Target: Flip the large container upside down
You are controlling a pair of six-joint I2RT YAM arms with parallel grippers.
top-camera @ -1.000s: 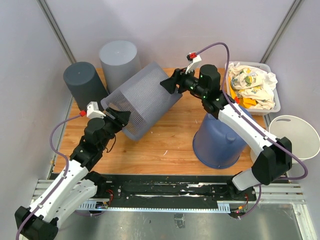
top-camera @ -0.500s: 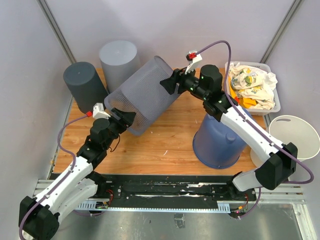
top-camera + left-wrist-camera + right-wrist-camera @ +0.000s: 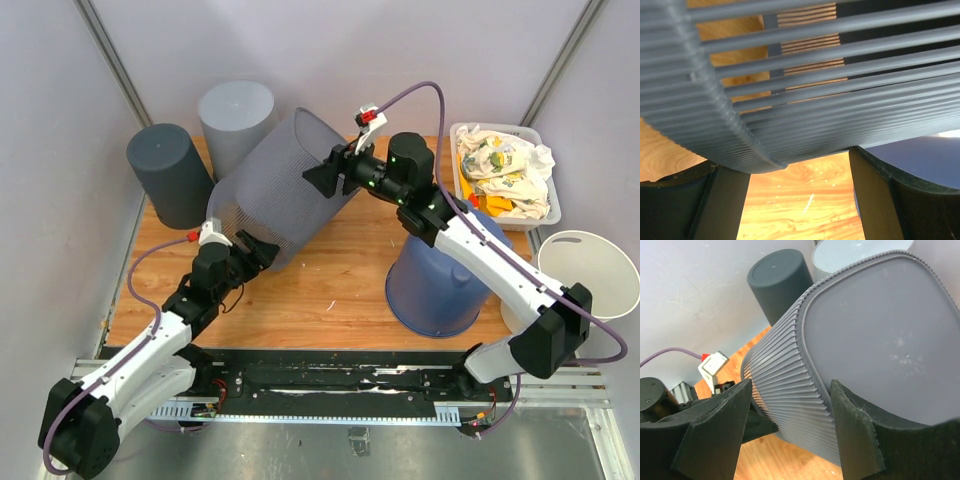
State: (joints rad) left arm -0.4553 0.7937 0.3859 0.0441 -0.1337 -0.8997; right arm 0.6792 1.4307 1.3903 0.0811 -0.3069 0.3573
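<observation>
The large container is a grey slatted basket, tipped steeply, with its closed base up at the back and its rim down on the wooden table. My left gripper is open at the low rim. In the left wrist view the rim hangs just above the gap between the two fingers. My right gripper grips the raised base. In the right wrist view the base's ribbed edge sits between its fingers, one against the flat base, the other against the ribs.
A dark grey bin and a light grey bin stand upside down just behind the basket. A blue bin stands inverted under the right arm. A white tub of cloths and a white bucket are at the right.
The basket has tipped steeper, its base swinging up and to the left. The right gripper followed the base leftward. The left gripper slid down toward the rim and opened wider.
</observation>
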